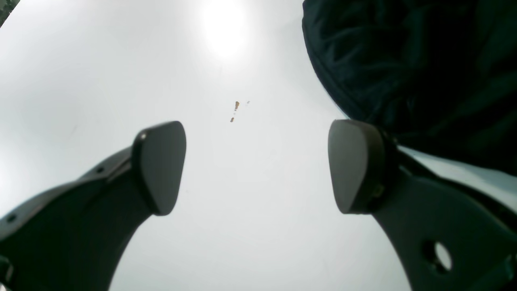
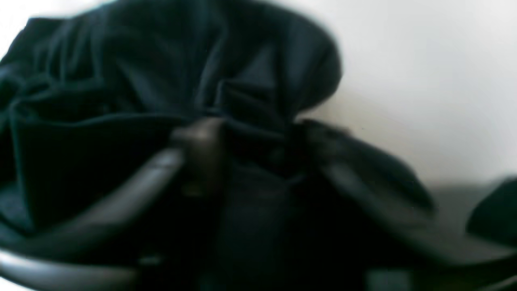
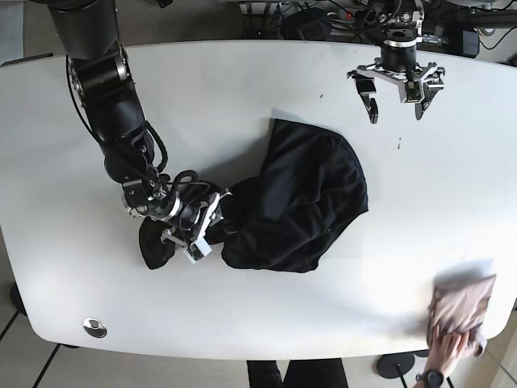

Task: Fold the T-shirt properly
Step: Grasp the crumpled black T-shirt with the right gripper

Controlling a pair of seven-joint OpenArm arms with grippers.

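The black T-shirt (image 3: pixel 303 198) lies crumpled in the middle of the white table (image 3: pixel 242 89), with one dark lump (image 3: pixel 156 245) trailing off to its left. My right gripper (image 3: pixel 203 228) sits low at the shirt's left edge. In the right wrist view, which is blurred, its fingers (image 2: pixel 200 147) stand apart with bunched T-shirt fabric (image 2: pixel 161 72) between and behind them. My left gripper (image 3: pixel 396 103) hovers open over bare table beyond the shirt's far right. In its wrist view nothing lies between the left gripper's (image 1: pixel 256 165) fingers, and the T-shirt's edge (image 1: pixel 404 64) shows at upper right.
A person's hand holds a pinkish cloth (image 3: pixel 462 303) at the table's near right corner. A small silver disc (image 3: pixel 94 326) sits near the front left edge. Tiny brown specks (image 1: pixel 236 106) mark the tabletop ahead of the left gripper.
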